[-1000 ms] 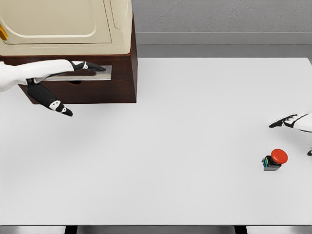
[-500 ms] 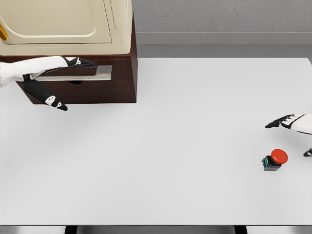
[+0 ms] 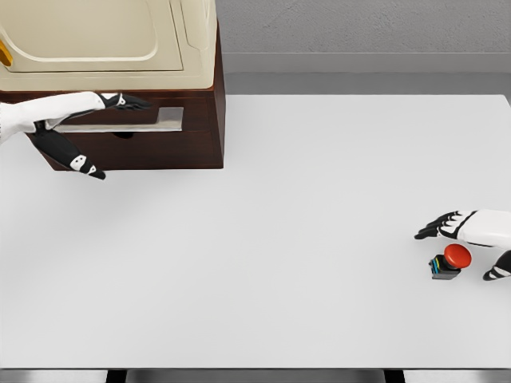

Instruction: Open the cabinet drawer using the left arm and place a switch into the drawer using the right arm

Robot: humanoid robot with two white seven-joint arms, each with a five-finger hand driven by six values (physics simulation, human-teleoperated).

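A: The white bench fills most of the head view. What stands on it?

B: At the far left corner sits a dark brown cabinet, with a cream-coloured appliance resting on top of it. The cabinet's drawer shows a grey metal handle across its front, and the front looks flush with the cabinet.

A: And the arms?

B: The left hand reaches in from the left edge. Its fingers are spread and released, the upper ones lying along the top of the handle, the thumb pointing down in front of the drawer; they grasp nothing.

A: The right one?

B: The right hand comes in at the right edge, fingers released and spread around the switch, apparently just above it, not closed on it.

A: Where is the switch?

B: On the bench near the right edge, far from the cabinet, its red button tilted up.
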